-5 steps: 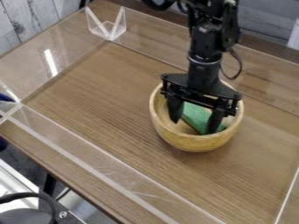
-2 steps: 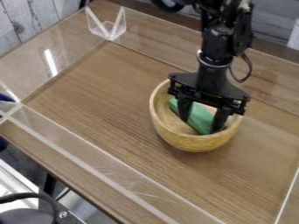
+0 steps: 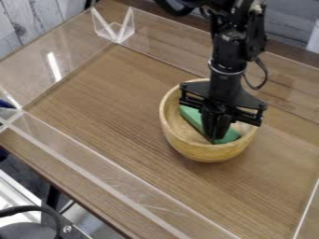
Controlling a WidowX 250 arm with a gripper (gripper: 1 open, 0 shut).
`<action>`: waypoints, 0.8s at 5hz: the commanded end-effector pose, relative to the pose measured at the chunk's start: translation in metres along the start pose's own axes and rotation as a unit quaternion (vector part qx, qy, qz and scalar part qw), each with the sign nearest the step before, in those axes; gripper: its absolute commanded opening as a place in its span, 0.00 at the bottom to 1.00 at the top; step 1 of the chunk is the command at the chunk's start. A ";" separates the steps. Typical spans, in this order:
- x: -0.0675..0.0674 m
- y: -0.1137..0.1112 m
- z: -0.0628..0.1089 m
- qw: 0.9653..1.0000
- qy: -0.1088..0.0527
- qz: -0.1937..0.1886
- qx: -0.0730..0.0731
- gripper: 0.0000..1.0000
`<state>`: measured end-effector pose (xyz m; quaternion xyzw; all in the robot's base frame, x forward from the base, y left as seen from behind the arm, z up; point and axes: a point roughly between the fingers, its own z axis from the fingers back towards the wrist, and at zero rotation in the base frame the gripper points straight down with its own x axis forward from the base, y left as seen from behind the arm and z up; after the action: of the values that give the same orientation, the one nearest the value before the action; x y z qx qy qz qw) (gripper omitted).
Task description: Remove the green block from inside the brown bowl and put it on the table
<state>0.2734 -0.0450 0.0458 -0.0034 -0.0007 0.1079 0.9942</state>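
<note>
Gripper (image 3: 222,119) clamped on the block (image 3: 214,127) in the bowl (image 3: 187,138).
Bowl right of table (image 3: 100,103) centre; bare wood left; arm vertical.

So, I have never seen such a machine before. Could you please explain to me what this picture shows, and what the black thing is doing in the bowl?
The black thing is a robot arm; at its end is a gripper, a two-fingered claw that points straight down. There is one picture, taken from a camera that looks down on the table from one side. The table is brown wood with low clear plastic walls around it. On it stands a round brown bowl, and inside lies a green block. The gripper reaches into the bowl, with its fingers drawn close together around the block. Whether they grip it firmly already, the picture does not show. The block has not been lifted out yet.
</note>
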 end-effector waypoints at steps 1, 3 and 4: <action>0.003 -0.002 0.019 0.999 -0.022 0.007 -0.024 1.00; 0.004 0.001 0.029 0.998 -0.024 -0.003 -0.050 0.00; 0.007 0.002 0.027 0.999 -0.026 -0.003 -0.047 0.00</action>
<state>0.2716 -0.0432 0.0608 -0.0438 -0.0082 0.1030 0.9937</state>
